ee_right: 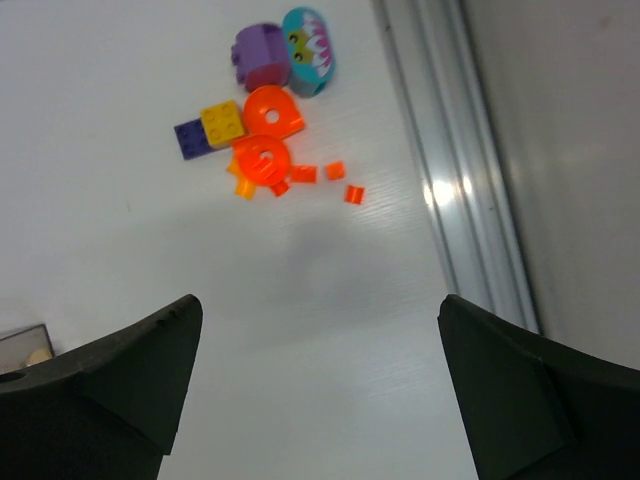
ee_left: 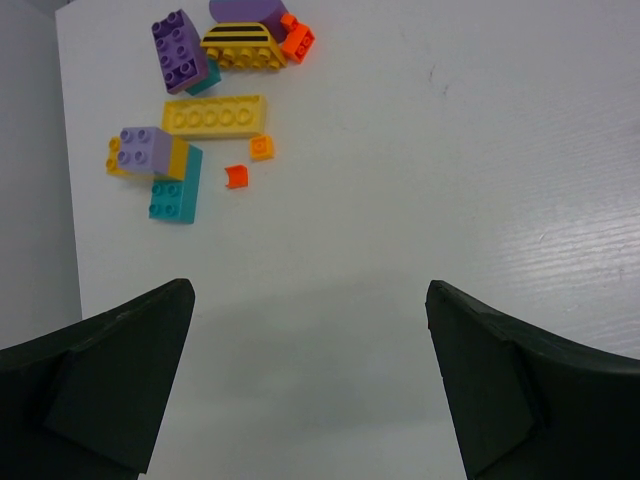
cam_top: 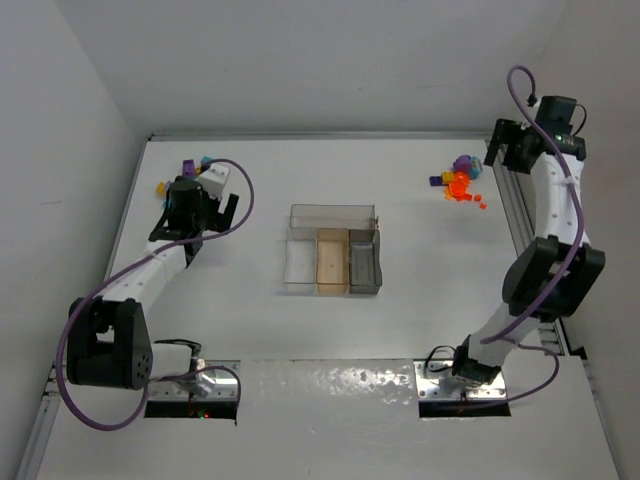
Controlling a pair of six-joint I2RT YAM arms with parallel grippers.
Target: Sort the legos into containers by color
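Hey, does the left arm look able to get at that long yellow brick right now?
Probably yes. The left gripper is open, with only two small pieces between it and the long yellow brick; a lilac brick crowds its left end.

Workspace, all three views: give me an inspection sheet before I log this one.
Surface: white table, bare between the piles.
Job's things: legos piled far left, another pile far right; tray mid-table, looks empty.
Clutter: nothing seen.
Grippers: left gripper and right gripper open, holding nothing, each short of its pile.
Cables: purple cables loop off both arms, clear of the legos.
Surroundings: white walls; metal rail along the right edge.
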